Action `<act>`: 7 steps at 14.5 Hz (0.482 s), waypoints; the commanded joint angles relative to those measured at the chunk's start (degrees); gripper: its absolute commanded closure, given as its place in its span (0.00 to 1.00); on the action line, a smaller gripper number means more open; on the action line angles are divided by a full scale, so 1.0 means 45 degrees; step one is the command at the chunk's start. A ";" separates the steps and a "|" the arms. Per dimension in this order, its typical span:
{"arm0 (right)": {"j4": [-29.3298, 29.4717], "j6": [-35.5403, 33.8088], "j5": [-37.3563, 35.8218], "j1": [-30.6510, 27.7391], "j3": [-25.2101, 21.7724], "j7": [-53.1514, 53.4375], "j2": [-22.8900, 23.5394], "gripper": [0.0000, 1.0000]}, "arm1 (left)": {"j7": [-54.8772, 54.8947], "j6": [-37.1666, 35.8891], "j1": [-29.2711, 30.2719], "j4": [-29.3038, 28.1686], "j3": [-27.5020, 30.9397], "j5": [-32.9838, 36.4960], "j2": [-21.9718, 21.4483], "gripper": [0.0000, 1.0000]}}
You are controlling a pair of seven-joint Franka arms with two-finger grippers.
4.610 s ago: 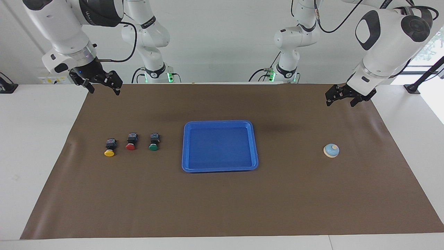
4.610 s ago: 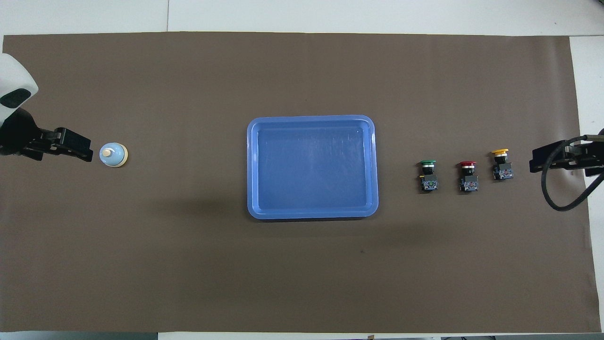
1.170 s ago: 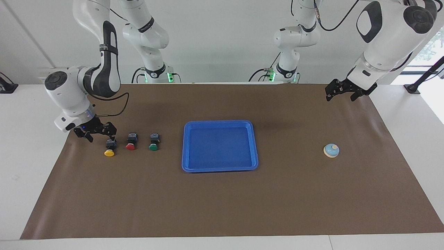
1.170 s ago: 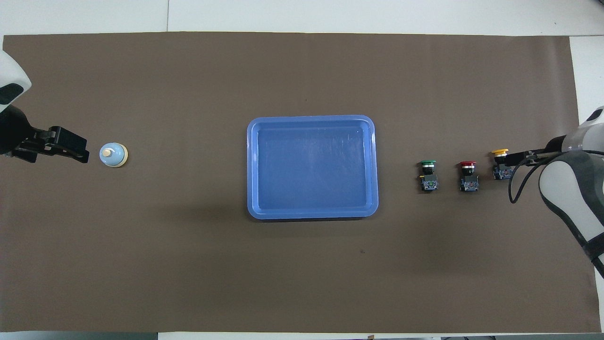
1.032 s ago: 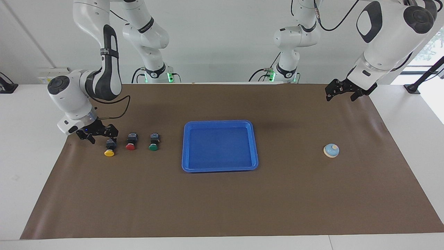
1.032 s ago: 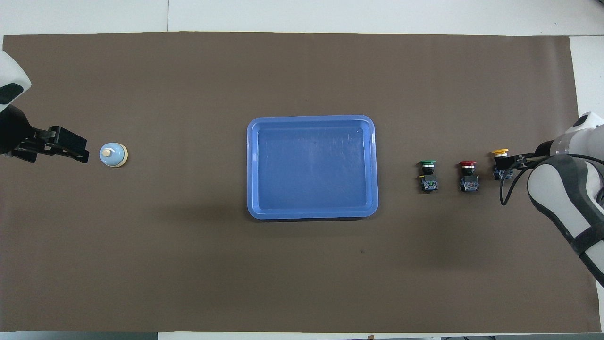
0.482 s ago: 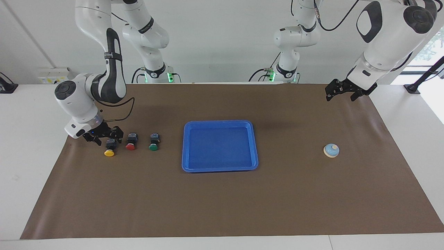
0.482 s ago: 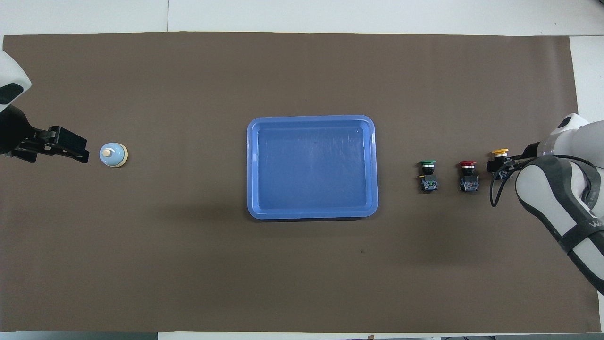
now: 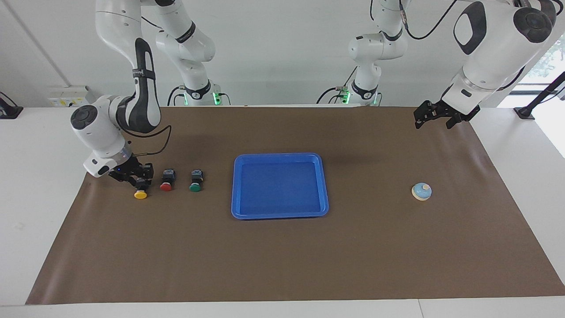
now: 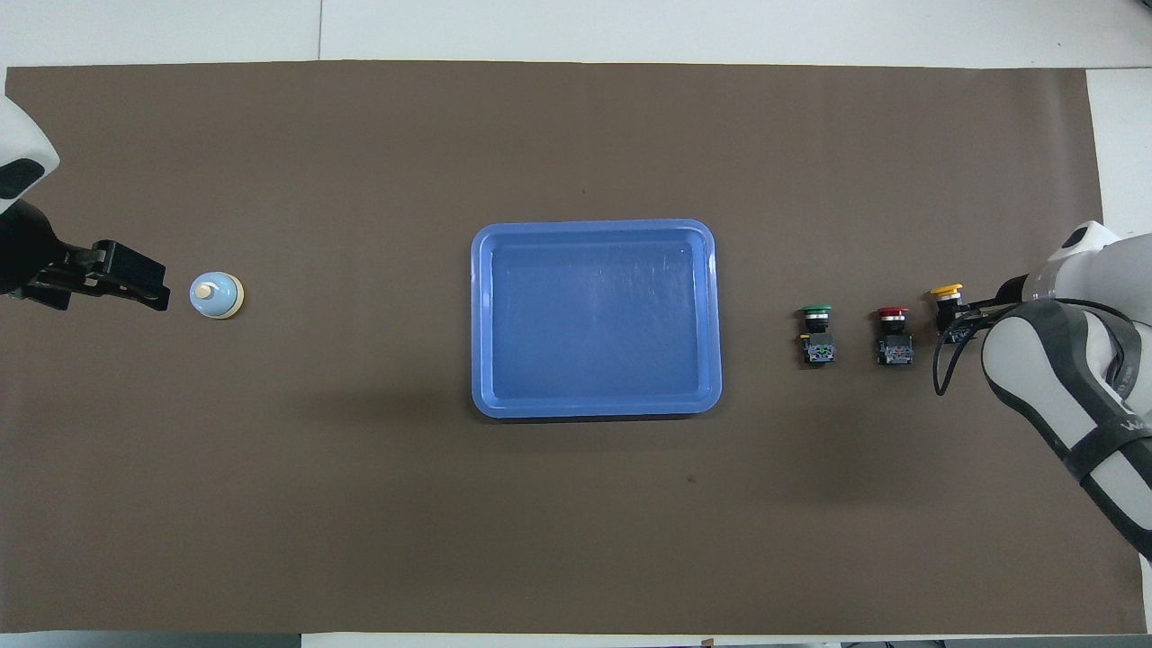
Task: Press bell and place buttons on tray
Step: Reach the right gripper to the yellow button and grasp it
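- At the right arm's end of the brown mat [image 9: 282,256], the right gripper [image 9: 137,177] sat low on the black body of the yellow button [image 9: 141,194], its fingers drawn in against the body from both sides; it looked like a grasp just made.
- Beside it, in the same row, the red button [image 9: 166,187] and the green button [image 9: 195,187] lay on the mat, the green one nearest the tray [image 9: 280,215].
- Nothing lay on the tray, which sat mid-table, well apart from the row of buttons.
- Toward the left arm's end of the table the bell [image 9: 421,191] stood alone on the mat.
- Up in the air over the left arm's end of the mat, the left gripper [image 9: 437,118] waited with its fingers spread and nothing in them.
- By my reading, the step in hand was picking up the first button; none had been placed.
- The next move would call for a straight lift clear of the red button, a carry over the tray's rim, then a gentle release.
- A weak hold on the blocky body might let the button twist, so the lift should be slow.
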 commanded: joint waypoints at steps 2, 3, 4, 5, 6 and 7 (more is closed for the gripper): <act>-0.0237 0.0498 0.0204 -0.0145 0.0067 -0.0034 -0.0023 1.00 | -0.0135 0.0016 -0.0064 -0.0170 0.0103 -0.0004 -0.0164 0.00; -0.0023 0.0401 0.0204 -0.0145 0.0086 -0.0053 -0.0023 1.00 | -0.0135 0.0016 -0.0083 -0.0170 0.0103 -0.0004 -0.0145 0.00; 0.0385 0.0091 0.0204 -0.0029 0.0067 -0.0015 -0.0061 1.00 | -0.0135 0.0016 -0.0083 -0.0170 0.0103 -0.0004 -0.0164 0.00; 0.1008 -0.0782 0.0204 0.0050 0.0086 0.0217 -0.0120 1.00 | -0.0135 0.0016 -0.0083 -0.0170 0.0103 -0.0004 -0.0145 0.00; 0.1768 -0.1642 0.0204 0.0186 0.0106 0.0606 -0.0101 1.00 | -0.0135 0.0016 -0.0064 -0.0170 0.0103 -0.0004 -0.0144 0.00; 0.2568 -0.2501 0.0204 0.0516 0.0106 0.1190 -0.0101 1.00 | -0.0135 0.0016 -0.0083 -0.0170 0.0103 -0.0004 -0.0164 0.00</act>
